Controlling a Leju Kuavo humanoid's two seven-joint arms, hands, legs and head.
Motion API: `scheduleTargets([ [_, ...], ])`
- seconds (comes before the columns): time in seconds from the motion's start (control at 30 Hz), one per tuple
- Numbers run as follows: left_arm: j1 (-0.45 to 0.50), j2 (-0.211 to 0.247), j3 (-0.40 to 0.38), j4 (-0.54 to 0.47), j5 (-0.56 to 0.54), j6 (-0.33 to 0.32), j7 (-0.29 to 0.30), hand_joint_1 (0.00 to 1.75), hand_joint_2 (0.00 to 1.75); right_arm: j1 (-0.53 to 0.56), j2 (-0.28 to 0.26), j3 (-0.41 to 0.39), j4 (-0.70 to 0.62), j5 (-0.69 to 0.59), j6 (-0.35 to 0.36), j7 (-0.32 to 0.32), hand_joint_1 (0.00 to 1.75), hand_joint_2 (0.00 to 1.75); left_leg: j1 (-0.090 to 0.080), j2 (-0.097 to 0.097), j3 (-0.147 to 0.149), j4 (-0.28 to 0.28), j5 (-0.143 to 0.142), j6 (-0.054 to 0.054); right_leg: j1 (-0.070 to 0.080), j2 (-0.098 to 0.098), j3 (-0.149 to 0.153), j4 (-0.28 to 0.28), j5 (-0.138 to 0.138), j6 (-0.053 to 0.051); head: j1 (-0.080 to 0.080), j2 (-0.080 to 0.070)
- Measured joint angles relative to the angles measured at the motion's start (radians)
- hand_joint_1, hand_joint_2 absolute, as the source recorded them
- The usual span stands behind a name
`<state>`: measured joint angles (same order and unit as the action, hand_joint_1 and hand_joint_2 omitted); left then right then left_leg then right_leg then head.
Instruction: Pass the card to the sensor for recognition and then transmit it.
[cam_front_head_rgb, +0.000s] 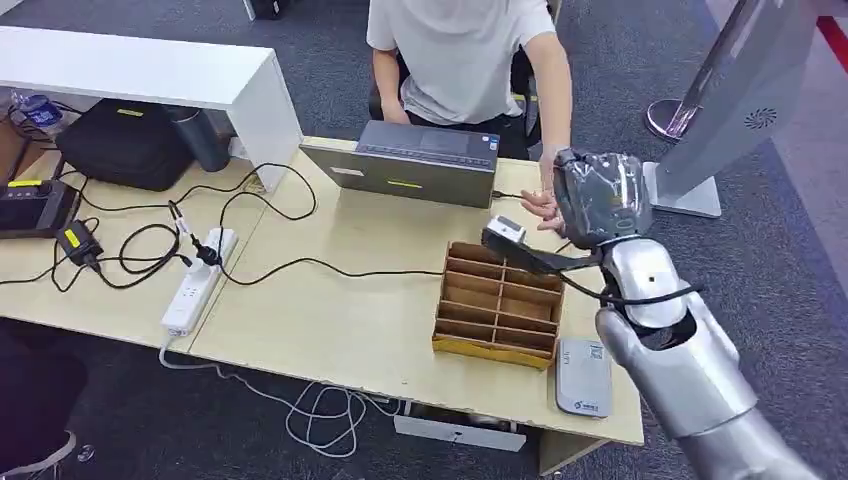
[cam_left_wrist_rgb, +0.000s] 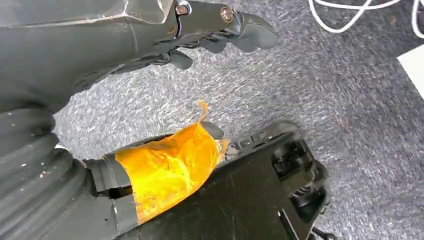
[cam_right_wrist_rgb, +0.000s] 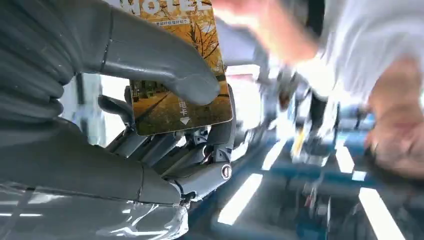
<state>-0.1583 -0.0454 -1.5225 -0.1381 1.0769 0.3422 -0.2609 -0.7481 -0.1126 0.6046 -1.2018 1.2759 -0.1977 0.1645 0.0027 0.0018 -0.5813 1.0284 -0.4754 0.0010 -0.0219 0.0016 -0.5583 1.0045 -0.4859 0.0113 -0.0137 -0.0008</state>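
My right hand (cam_front_head_rgb: 598, 198) is raised over the table's right side, beyond the wooden divider box. It pinches a card (cam_right_wrist_rgb: 185, 80) printed with yellow autumn trees between its thumb (cam_right_wrist_rgb: 165, 62) and fingers. A person's hand (cam_front_head_rgb: 538, 207) is held out just left of my right hand, close to it. The white card sensor (cam_front_head_rgb: 584, 376) lies flat near the table's front right corner. My left hand (cam_left_wrist_rgb: 200, 35) hangs down over grey carpet, its fingers loosely curled around nothing.
A wooden divider box (cam_front_head_rgb: 497, 304) stands in front of my right hand. A laptop (cam_front_head_rgb: 410, 162) sits before the seated person (cam_front_head_rgb: 462, 60). A power strip (cam_front_head_rgb: 199, 281) and black cables lie at the table's left. A kiosk stand (cam_front_head_rgb: 725, 110) rises at the right.
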Motion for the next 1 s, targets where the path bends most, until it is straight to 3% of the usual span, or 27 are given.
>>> scheduleTargets([
  [0.17, -0.004, -0.004, 0.000, 0.000, -0.005, -0.005, -0.001, 0.00, 1.75, -0.024, 0.037, 0.011, 0.082, 0.083, -0.132, 0.034, 1.75, 1.75, 0.000, 0.000, 0.000, 0.000, 0.001, 0.000, 0.000, 0.000, 0.000, 0.000, 0.000, 0.000, 0.000, 0.000],
  [0.27, -0.004, -0.006, 0.000, 0.000, -0.001, -0.006, -0.002, 0.00, 1.75, -0.031, 0.050, 0.011, 0.112, 0.095, -0.150, 0.035, 1.75, 1.75, 0.000, 0.000, 0.000, 0.000, 0.000, 0.000, 0.000, 0.000, 0.000, 0.000, 0.000, 0.000, 0.000, 0.000],
  [0.3, -0.004, -0.006, 0.000, 0.000, 0.000, -0.006, -0.002, 0.00, 1.75, -0.031, 0.052, 0.011, 0.121, 0.095, -0.150, 0.035, 0.00, 1.75, 0.000, 0.000, 0.000, 0.000, 0.000, 0.000, 0.000, 0.000, 0.000, 0.000, 0.000, 0.000, 0.000, 0.000],
  [0.5, -0.003, -0.007, 0.000, 0.000, 0.046, -0.038, -0.058, 0.00, 1.75, -0.029, 0.061, 0.009, 0.150, 0.112, -0.148, 0.022, 0.00, 1.75, 0.000, 0.000, 0.000, 0.000, 0.000, 0.000, 0.000, 0.000, 0.000, 0.000, 0.000, 0.000, 0.000, 0.000],
  [0.77, -0.001, -0.004, 0.000, 0.000, 0.068, -0.027, -0.058, 0.00, 1.75, -0.003, 0.056, -0.021, 0.159, 0.131, -0.127, 0.026, 0.00, 1.75, 0.000, 0.000, 0.000, 0.000, 0.000, 0.000, 0.000, 0.000, -0.001, 0.000, 0.000, 0.000, 0.000, 0.000],
  [1.0, 0.009, -0.003, 0.001, 0.000, 0.073, 0.005, -0.032, 0.00, 1.75, 0.058, -0.052, -0.096, 0.138, 0.193, -0.084, 0.087, 0.00, 1.75, 0.000, -0.002, 0.000, 0.001, 0.000, 0.000, 0.000, -0.002, 0.000, -0.001, 0.000, 0.000, 0.000, 0.000],
])
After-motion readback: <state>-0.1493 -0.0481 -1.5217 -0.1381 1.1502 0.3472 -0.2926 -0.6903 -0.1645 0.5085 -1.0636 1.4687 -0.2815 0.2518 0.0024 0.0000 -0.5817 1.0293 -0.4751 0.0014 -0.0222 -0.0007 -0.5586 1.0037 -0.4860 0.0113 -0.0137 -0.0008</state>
